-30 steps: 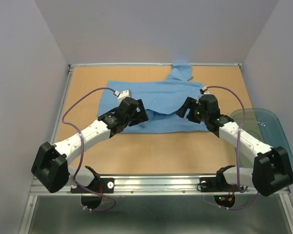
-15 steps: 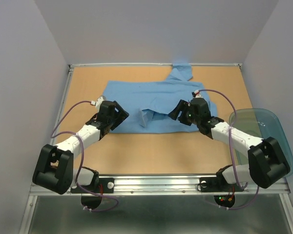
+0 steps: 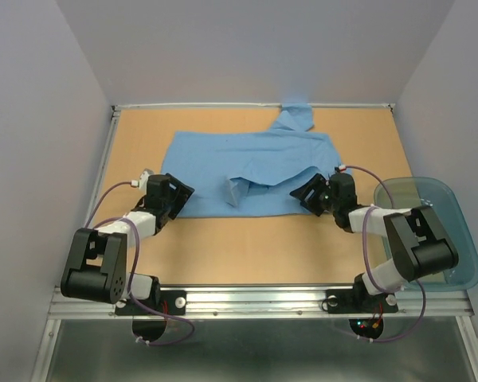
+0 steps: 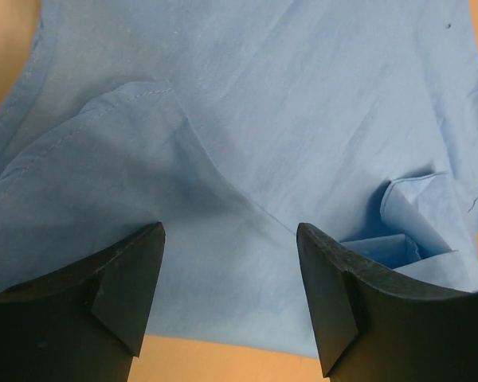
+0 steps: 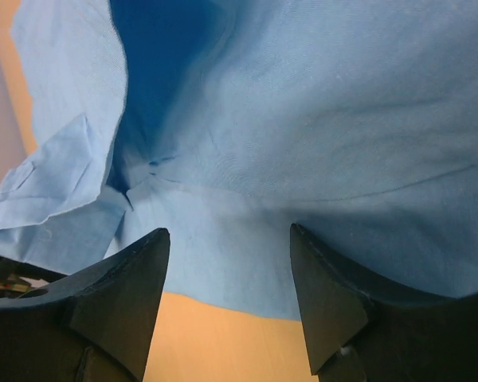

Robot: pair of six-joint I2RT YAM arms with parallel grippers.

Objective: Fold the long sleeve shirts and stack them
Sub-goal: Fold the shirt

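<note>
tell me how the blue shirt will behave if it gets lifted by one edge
Probably floppy: the shirt lies flat with soft creases and a turned-up flap near its front edge, so it would likely sag from one pinch. It looks thin and light, so a push would likely bunch it rather than slide it.

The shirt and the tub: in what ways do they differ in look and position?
The shirt is opaque light blue cloth; the tub is translucent teal plastic. The shirt lies spread and creased across the middle of the table; the tub stands at its right edge. The shirt is flat; the tub has raised walls and rounded corners. Both are bluish.
</note>
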